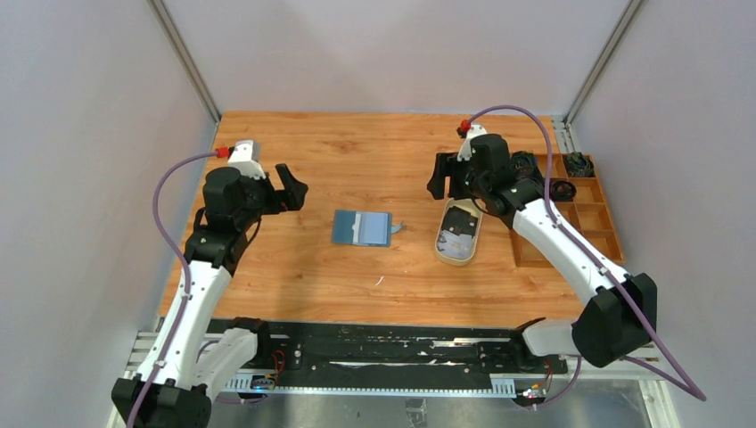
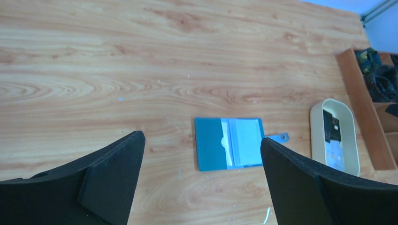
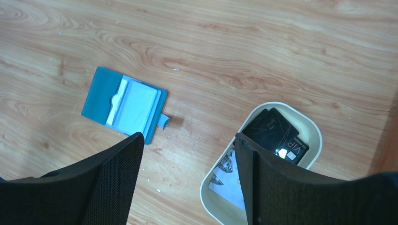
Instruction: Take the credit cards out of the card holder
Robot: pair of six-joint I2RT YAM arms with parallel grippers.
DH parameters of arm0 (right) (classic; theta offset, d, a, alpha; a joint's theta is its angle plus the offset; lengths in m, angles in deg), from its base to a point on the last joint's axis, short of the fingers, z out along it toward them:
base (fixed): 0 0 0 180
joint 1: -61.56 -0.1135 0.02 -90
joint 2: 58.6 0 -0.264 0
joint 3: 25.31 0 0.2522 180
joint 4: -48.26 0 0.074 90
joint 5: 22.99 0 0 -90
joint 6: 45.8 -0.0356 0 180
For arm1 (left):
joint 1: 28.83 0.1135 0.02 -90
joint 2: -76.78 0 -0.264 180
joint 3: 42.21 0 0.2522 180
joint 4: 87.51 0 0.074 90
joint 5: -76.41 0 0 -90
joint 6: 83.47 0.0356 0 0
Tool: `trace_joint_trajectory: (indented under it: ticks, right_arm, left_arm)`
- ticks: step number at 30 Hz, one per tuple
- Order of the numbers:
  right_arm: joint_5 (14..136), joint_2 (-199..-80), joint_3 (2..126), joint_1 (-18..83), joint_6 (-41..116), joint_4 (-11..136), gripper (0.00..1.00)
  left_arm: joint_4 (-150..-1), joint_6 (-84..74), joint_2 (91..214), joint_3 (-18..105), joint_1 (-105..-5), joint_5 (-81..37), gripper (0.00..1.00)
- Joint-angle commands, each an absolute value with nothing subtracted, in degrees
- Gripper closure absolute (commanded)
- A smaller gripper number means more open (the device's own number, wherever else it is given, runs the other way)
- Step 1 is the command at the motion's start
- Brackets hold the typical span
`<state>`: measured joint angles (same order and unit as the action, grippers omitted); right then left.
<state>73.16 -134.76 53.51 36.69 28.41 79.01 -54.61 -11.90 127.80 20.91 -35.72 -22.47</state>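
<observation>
Credit cards (image 1: 459,223) lie in the beige oval tray (image 1: 443,252), right of table (image 1: 357,143) centre, near the wooden organiser box (image 1: 579,214) on the right edge. Wallet (image 1: 362,228) lies open and flat around mid-table, tab pointing toward the tray, apart from it. Left gripper (image 1: 290,192) hangs over the left side of the table, jaws wide apart, nothing in them. Right gripper (image 1: 448,185) hovers just past the tray's far end, jaws apart, empty.

Left wrist view: left gripper (image 2: 201,143) is spread wide with both black fingers (image 2: 112,173) above the wood, holding nothing. Wallet (image 2: 230,143) sits between them lower down on the table, open, darker teal half on the left, paler panel on the right, snap tab (image 2: 280,137) sticking out toward the tray (image 2: 313,136). Can't tell if the pale panel is a card. Cards (image 2: 332,126) in the tray, one black, one pale below it.

Right wrist view: right gripper (image 3: 188,138) is open, fingers (image 3: 117,178) parted, gripping nothing, wood and the tray's near end between them. Wallet (image 3: 124,104) sits to the left, open, untouched. Tray (image 3: 309,126) is partly behind the right finger; cards (image 3: 277,136) inside, black one on top, pale ones toward the tray's near end.
</observation>
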Motion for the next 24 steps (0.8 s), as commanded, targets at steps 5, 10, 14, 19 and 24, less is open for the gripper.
trace_joint_trajectory:
  ticks: [5, 10, 14, 19, 24]
  right_arm:
    - [71.99, -131.5, 50.61, 36.36, 30.88, 75.36, 0.24]
    - [73.72, -132.25, 49.97, 36.36, 30.32, 74.5, 0.24]
    - [74.12, -132.42, 49.86, 36.42, 30.79, 74.27, 0.24]
    - [74.74, -130.45, 48.23, 36.42, 34.0, 73.77, 0.25]
    - [69.92, -130.52, 51.08, 36.43, 33.53, 76.91, 0.25]
  left_arm:
    - [-57.34, -11.52, 126.32, 21.94, -35.07, -17.63, 0.0]
    - [-57.34, -10.87, 125.79, 23.49, -35.07, -16.01, 0.0]
    - [-58.05, -9.97, 125.12, 23.58, -35.07, -15.6, 0.0]
    - [-58.02, -9.05, 125.43, 23.6, -35.07, -15.26, 0.0]
    - [-57.53, -7.76, 125.62, 24.03, -35.07, -15.1, 0.0]
